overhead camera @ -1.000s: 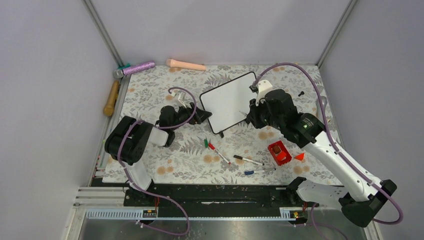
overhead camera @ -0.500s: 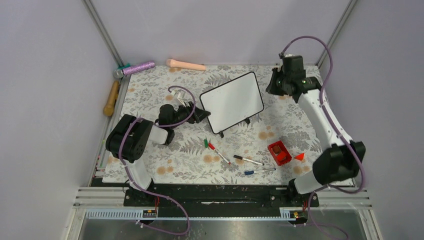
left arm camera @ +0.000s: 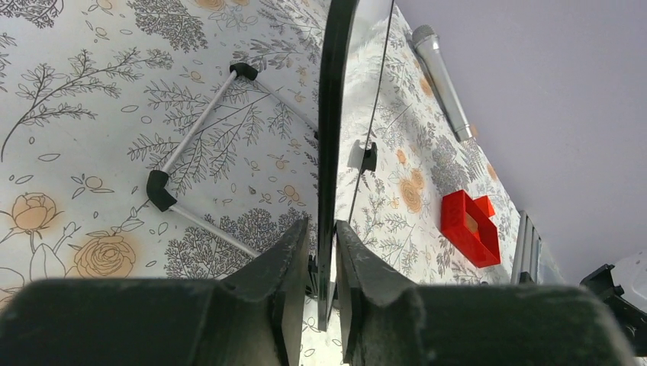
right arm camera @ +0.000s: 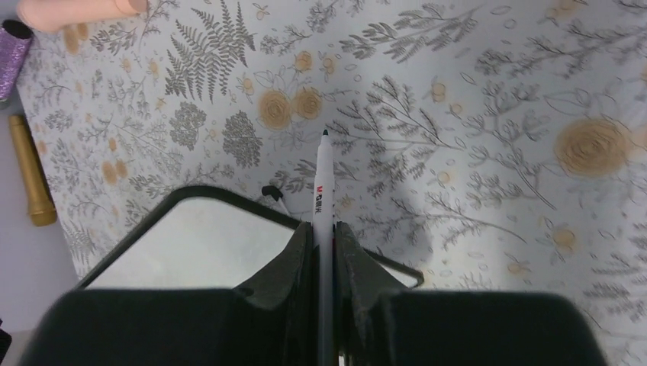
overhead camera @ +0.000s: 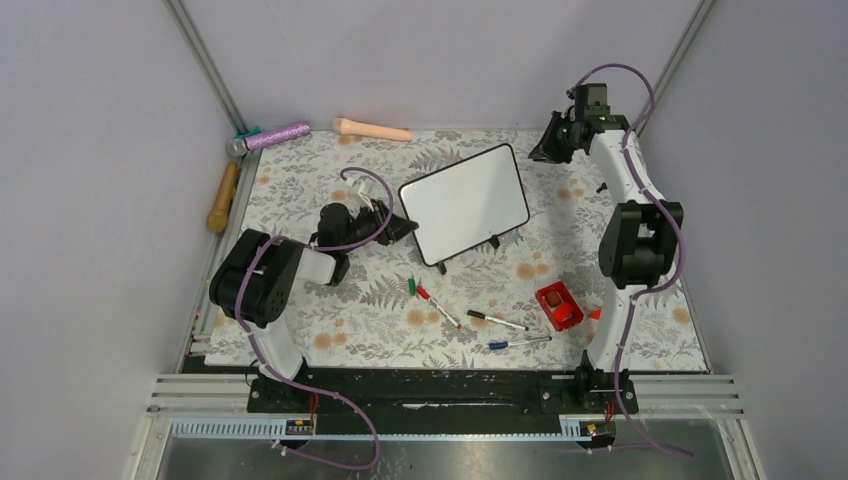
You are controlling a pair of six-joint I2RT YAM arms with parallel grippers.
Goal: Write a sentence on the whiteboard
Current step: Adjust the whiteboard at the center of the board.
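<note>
The whiteboard [overhead camera: 465, 203] stands tilted on its feet mid-table, and its white face looks blank; no sentence shows on it. My left gripper [overhead camera: 408, 232] is at the middle of its left edge. In the left wrist view the board's black edge [left arm camera: 329, 114] runs between the fingers, and the gripper [left arm camera: 322, 236] is shut on it. My right gripper [overhead camera: 545, 150] hangs raised at the far right corner, off the board. It is shut on a white marker [right arm camera: 323, 175] whose dark tip points away, and the board [right arm camera: 191, 244] lies below it.
Several loose pens [overhead camera: 497, 321] lie in front of the board beside a red box [overhead camera: 559, 306]. A purple microphone [overhead camera: 275, 135], a beige one [overhead camera: 372, 129] and a gold one [overhead camera: 223, 196] line the back left. Grey walls close in on three sides.
The right arm has swung away from the board's right edge, down and back to the far right corner, still holding the marker. The left jaws have closed onto the board's edge.
</note>
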